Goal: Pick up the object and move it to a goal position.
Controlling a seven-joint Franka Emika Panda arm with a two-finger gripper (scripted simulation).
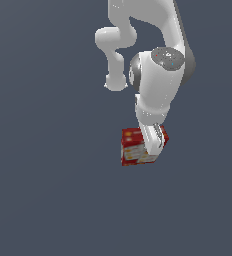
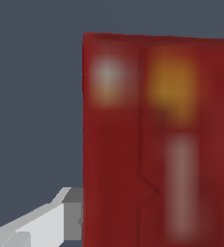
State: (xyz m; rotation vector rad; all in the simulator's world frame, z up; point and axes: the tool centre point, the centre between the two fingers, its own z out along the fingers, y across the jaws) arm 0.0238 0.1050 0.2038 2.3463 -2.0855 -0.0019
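End effector (image 1: 153, 142) straddles the red box (image 1: 133, 147).

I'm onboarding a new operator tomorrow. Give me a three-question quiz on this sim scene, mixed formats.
1. True or false: the red box lies far from the arm.
2. Multiple choice: in the wrist view, the one visible finger sits (a) beside the box edge, (b) on a plate, (c) inside a bowl.
3. Short answer: which colours are printed on the box panels?

Key: 1 false, the tool is at the box. 2 a. 3 white and yellow.
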